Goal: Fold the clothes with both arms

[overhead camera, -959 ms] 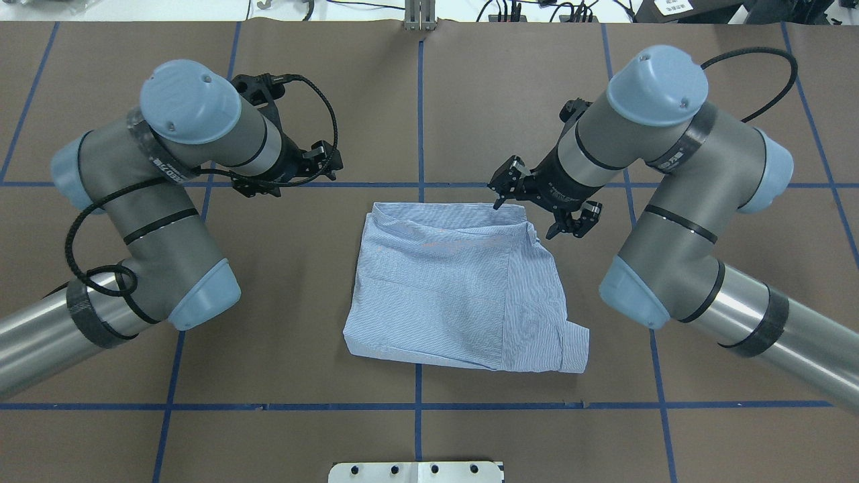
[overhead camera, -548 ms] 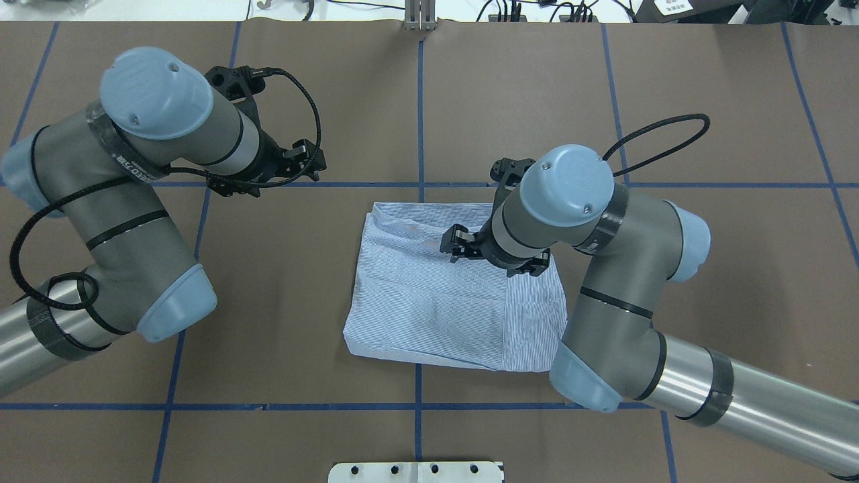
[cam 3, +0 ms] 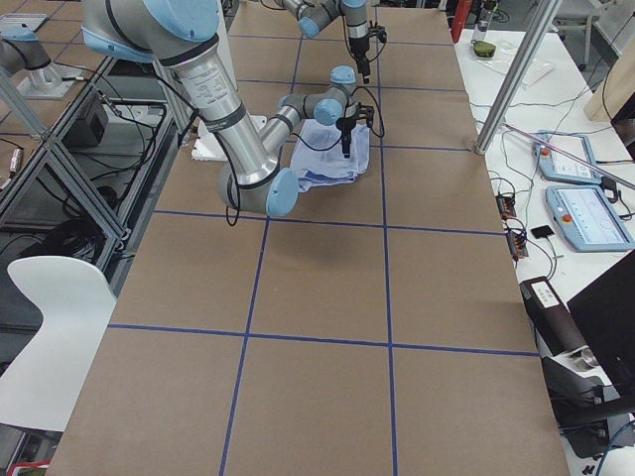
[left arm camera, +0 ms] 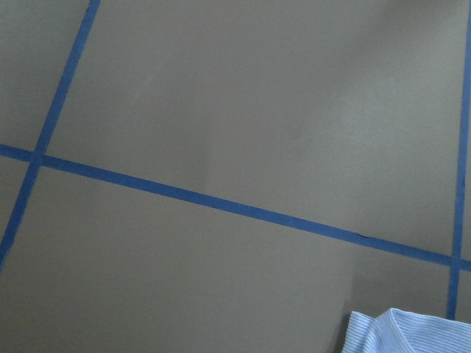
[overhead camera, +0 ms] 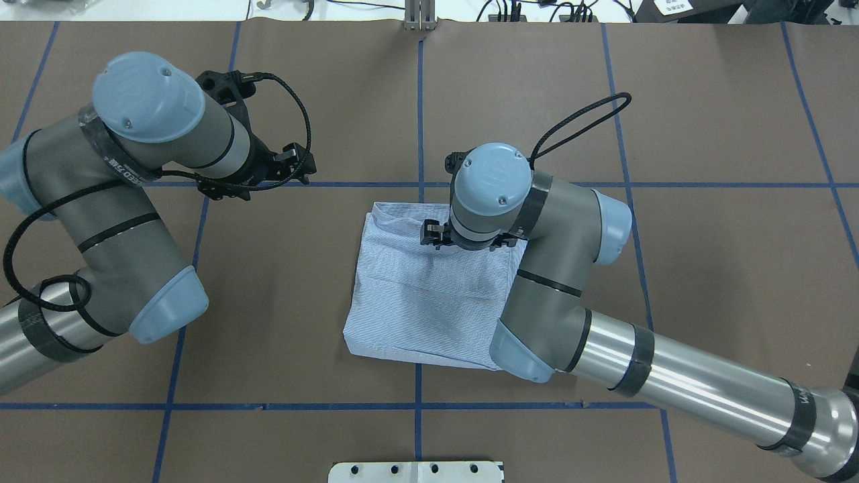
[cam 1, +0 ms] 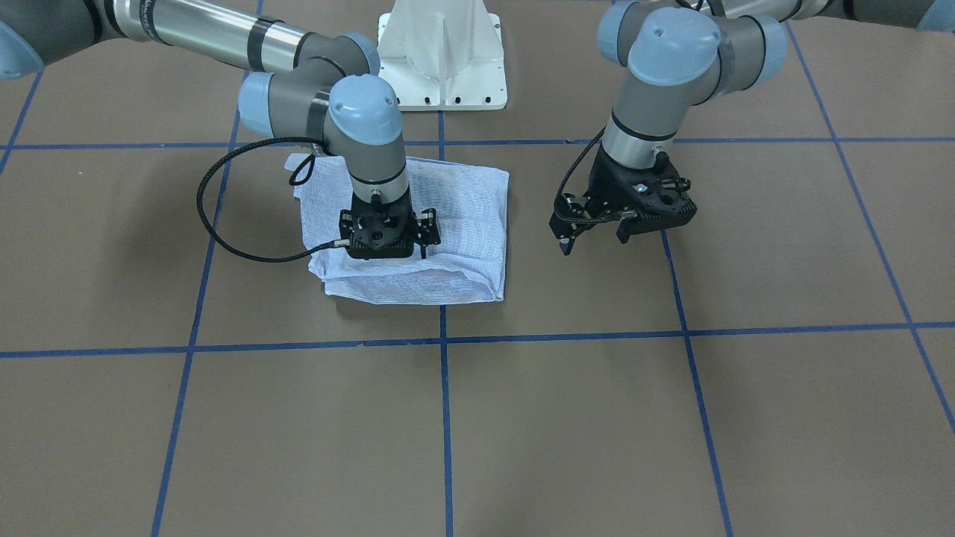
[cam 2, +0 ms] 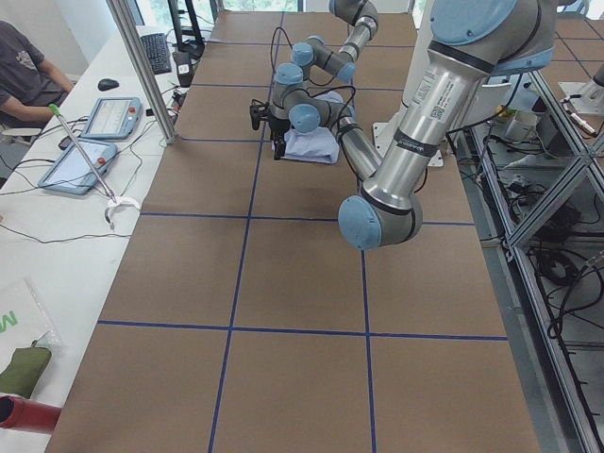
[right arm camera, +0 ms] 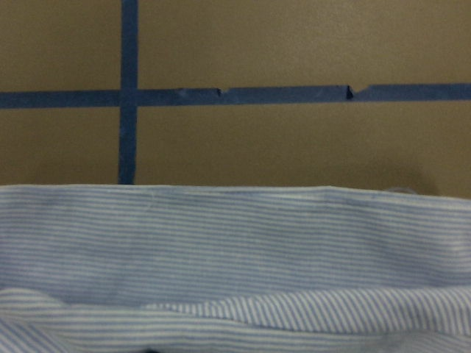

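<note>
The clothes are one light-blue striped shirt [overhead camera: 429,295], folded into a rough square at the table's middle [cam 1: 462,216]. My right arm [overhead camera: 537,215] reaches over it. The right gripper [cam 1: 388,253] points straight down onto the shirt near its far edge, fingers spread, so it looks open with no cloth pinched. The right wrist view shows the shirt's far hem [right arm camera: 235,250] against brown table. My left gripper [overhead camera: 298,166] hangs open and empty above bare table, well off the shirt's far left corner [left arm camera: 412,334].
The brown table is marked with blue tape lines [overhead camera: 419,100]. The white pedestal base [cam 1: 442,60] stands at the robot's side. Beyond the far edge, a side table holds tablets [cam 2: 109,118], with a seated person [cam 2: 28,66] beside it.
My right arm swung left from the shirt's far right corner to above its far middle and lowered onto it. The left arm drew back slightly to the left.
</note>
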